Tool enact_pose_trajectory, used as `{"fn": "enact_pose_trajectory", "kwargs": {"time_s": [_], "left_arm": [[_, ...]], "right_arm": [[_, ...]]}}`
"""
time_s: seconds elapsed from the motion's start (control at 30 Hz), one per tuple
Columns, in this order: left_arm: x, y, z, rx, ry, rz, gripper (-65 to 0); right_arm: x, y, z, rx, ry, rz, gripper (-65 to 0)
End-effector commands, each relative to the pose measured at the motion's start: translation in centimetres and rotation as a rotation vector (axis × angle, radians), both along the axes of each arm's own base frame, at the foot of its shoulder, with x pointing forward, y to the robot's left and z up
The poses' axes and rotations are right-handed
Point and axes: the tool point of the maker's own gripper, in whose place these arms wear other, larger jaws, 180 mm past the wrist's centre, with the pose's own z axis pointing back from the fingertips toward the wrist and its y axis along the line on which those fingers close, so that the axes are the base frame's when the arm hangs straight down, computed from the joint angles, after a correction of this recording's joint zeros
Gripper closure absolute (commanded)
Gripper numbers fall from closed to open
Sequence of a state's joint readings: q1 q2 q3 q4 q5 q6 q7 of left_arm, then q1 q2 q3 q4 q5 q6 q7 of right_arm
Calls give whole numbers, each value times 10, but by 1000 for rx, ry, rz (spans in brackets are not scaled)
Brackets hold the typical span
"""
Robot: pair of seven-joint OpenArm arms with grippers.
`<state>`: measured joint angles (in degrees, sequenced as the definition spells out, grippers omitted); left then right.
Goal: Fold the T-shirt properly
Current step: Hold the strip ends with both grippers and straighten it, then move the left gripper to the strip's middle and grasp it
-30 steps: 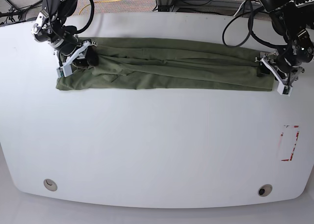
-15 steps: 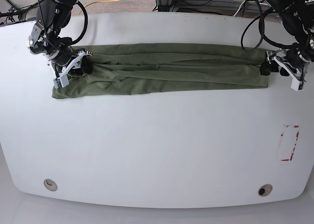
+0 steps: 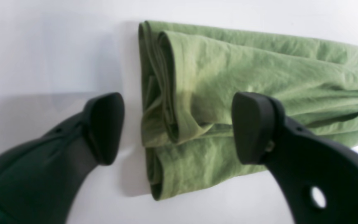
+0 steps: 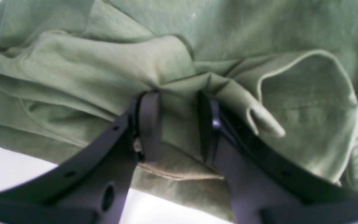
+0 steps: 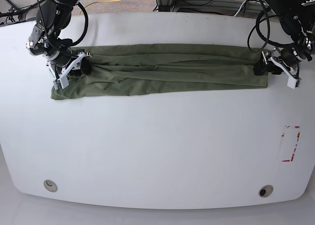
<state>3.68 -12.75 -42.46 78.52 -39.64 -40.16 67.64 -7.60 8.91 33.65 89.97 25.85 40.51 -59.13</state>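
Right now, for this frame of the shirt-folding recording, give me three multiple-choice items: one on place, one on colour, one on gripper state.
1. Where does the T-shirt lie on the table?
A. far half, as a long band
B. near edge
C. hanging off the side

2. Its colour?
A. navy
B. olive green
C. white

3. Which gripper pinches cloth?
A. left gripper
B. right gripper
C. neither

Answers:
1 A, the base view shows the band stretched across between both arms.
2 B, all views show green.
3 B, its wrist view shows a fold between the pads; the left stands open over the shirt's end.
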Motion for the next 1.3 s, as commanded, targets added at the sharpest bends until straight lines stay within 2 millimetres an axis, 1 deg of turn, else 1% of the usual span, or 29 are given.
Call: {"fn": "enact_pose_trajectory", "kwargs": {"time_s": [0.0,0.03,0.07,0.1,0.13,0.17,0.23,0.27,0.3,0.37,0.43,0.47,0.57,0.6,0.67,0.77,0.8,0.87,0.9,0.97,1.03,1.07,1.2,1.27], "left_arm": [[-6,-12,-11,13,68,-53,-374],[-6,-17,-13,6,69,-64,-247],[-6,-21,-14,-2,69,-63,-143],[-6,-23,-15,-7,71,-63,-56],[-6,-28,-17,-17,71,-64,0],[-4,-33,-15,-19,59,-68,0],[1,-36,-4,5,23,-80,-32],[5,-38,6,27,-6,-89,-33],[13,-40,23,67,-58,-105,-35],[15,-52,40,111,-106,-145,-35],[16,-67,62,175,-165,-212,-35],[18,-74,70,194,-188,-240,-35],[23,-118,101,250,-288,-391,-36],[21,-126,102,255,-291,-421,-36],[16,-142,96,251,-261,-485,-36],[26,-169,101,219,-289,-538,-39],[28,-183,101,188,-302,-554,-39],[27,-203,101,150,-309,-588,-40],[26,-218,101,123,-315,-612,-40],[34,-237,106,73,-328,-618,-42],[41,-254,103,12,-309,-621,-42],[40,-263,98,-17,-290,-626,-42],[38,-281,85,-93,-244,-618,-42],[38,-288,79,-89,-226,-619,-42]], "right_arm": [[-5,-9,-1,-43,36,1,-197],[-4,-9,0,-46,31,2,-197],[-4,-9,1,-47,30,2,-197],[-4,-8,1,-47,28,3,-197],[-4,-8,1,-47,27,3,-197],[-4,-8,1,-47,28,3,-197],[-4,-8,1,-46,28,2,-197],[-4,-8,1,-44,28,2,-197],[-3,-8,1,-45,25,2,-197],[-3,-8,1,-45,27,2,-197],[-4,-8,1,-44,28,2,-197],[-2,-8,1,-44,25,2,-197],[-1,-8,3,-46,21,2,-197],[-1,-7,2,-44,21,2,-197],[-2,-5,1,-39,23,1,-197],[-1,-4,1,-37,21,1,-197],[-1,-4,2,-36,20,1,-197],[-1,-3,2,-36,20,1,-197],[-2,-3,1,-34,23,1,-197],[-2,-3,-1,-36,28,0,-197],[0,-2,1,-31,20,2,-197],[3,-1,3,-31,12,2,-197],[3,-2,2,-32,15,1,-195],[3,-2,3,-31,13,0,-195]]}}
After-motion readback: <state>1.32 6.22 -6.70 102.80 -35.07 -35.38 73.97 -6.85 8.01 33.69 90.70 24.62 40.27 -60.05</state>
